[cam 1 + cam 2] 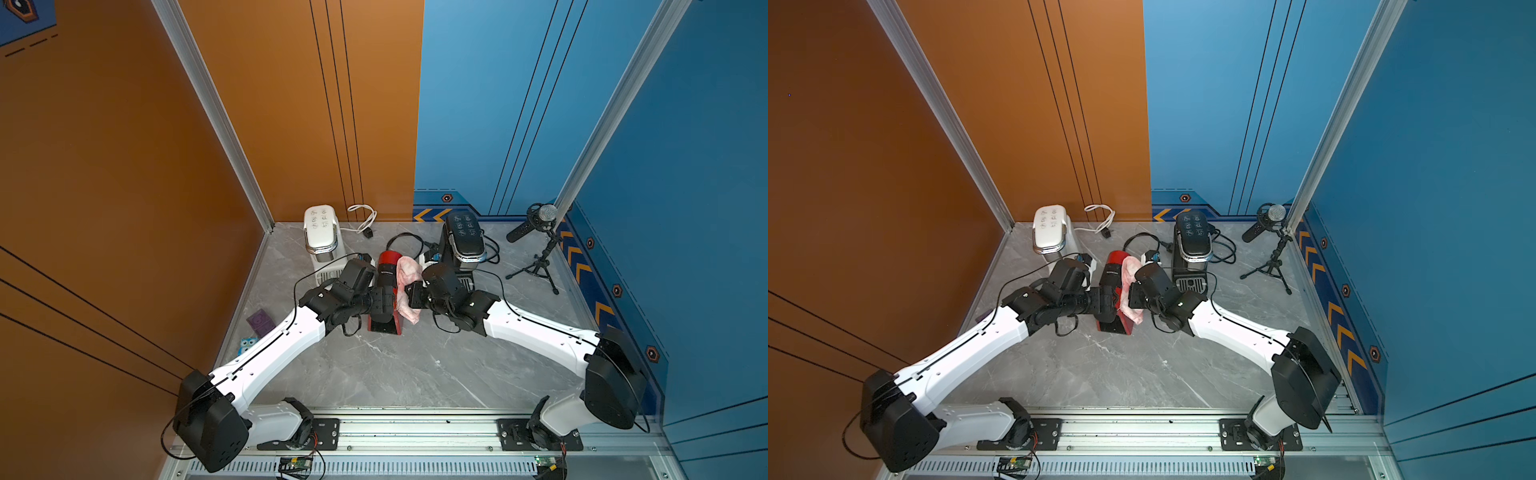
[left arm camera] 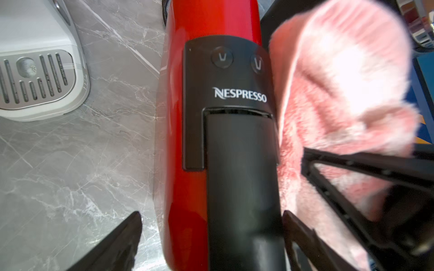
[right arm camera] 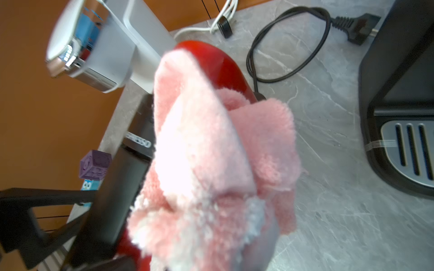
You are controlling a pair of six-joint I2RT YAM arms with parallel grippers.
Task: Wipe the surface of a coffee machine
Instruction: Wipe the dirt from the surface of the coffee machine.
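Pink cloth (image 1: 402, 286), pinched in my right claw (image 1: 411, 300), is touching the red coffee machine (image 1: 386, 264) just leftward; my left claw (image 2: 211, 223) is gaping around it.

Both arms are doing the elbows-out thing: left arm (image 1: 270, 353) and right arm (image 1: 540, 332) run low and angle inward, so the two wrists end up nearly facing each other in the middle. Left tool (image 1: 384, 301) has its jaws spread really wide. Right tool (image 1: 412, 300) sits just beside it, pinched down tight on a pink cloth (image 1: 405, 274).
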